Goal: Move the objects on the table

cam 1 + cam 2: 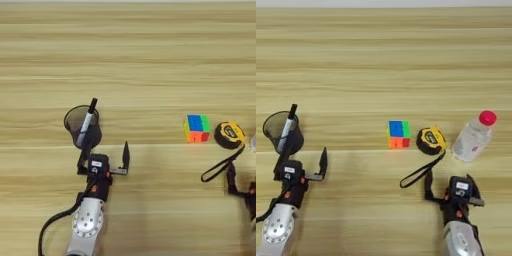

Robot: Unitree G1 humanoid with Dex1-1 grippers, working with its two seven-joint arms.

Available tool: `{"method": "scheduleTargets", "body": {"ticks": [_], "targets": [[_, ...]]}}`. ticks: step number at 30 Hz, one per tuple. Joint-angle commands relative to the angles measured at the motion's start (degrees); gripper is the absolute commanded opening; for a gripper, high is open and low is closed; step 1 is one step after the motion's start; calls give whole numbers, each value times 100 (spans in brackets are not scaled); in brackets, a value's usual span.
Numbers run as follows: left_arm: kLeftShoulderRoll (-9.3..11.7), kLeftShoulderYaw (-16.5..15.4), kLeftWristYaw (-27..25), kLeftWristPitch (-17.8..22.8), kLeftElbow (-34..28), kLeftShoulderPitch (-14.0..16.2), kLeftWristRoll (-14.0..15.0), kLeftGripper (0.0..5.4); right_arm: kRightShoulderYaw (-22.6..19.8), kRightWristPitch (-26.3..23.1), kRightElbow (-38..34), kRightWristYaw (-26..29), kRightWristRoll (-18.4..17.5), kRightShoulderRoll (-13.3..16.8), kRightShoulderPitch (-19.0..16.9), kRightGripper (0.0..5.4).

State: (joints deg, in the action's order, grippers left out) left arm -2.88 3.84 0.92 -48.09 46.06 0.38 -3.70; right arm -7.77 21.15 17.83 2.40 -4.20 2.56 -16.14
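Observation:
A black mesh cup (80, 122) holding a black marker (88, 120) stands at the left of the table (150, 75). My left gripper (106, 152) sits open just in front of it, with its left finger up against the cup's near wall and its right finger out to the right. Right of centre lie the multicoloured puzzle cube (398, 134) and the yellow-black tape measure (430, 140), whose strap (417, 174) trails toward me. A clear bottle (472, 140) with a red cap stands upright at the right. My right gripper (450, 184) is open below the bottle, beside the strap's end.
The wooden table stretches bare across its far half. Bare wood also shows between the cup and the cube. A black cable (50, 225) loops beside my left forearm at the near edge.

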Motion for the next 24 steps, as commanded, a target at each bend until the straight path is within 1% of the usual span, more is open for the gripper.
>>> {"method": "scheduleTargets", "body": {"ticks": [1, 7, 12, 16, 21, 24], "targets": [[-203, 62, 34, 31, -65, 60, -39, 540, 212, 436, -97, 62, 280, 8, -148, 537], [-192, 54, 57, 38, -79, 73, -41, 540, 465, 976, -123, 199, 393, -38, -227, 537], [-158, 41, 52, 32, -90, 93, -37, 540, 581, 1269, -329, 162, 511, -56, -218, 537], [-124, 25, 44, 36, -124, 130, -28, 540, 619, 1289, -380, 122, 559, -59, -206, 537], [-103, 12, 24, 35, -189, 241, -14, 540, 513, 1243, -550, 50, 504, -22, -37, 537], [-109, 57, -30, 42, -259, 344, -23, 540, 465, 1198, -652, 15, 471, 11, 108, 537]]}}
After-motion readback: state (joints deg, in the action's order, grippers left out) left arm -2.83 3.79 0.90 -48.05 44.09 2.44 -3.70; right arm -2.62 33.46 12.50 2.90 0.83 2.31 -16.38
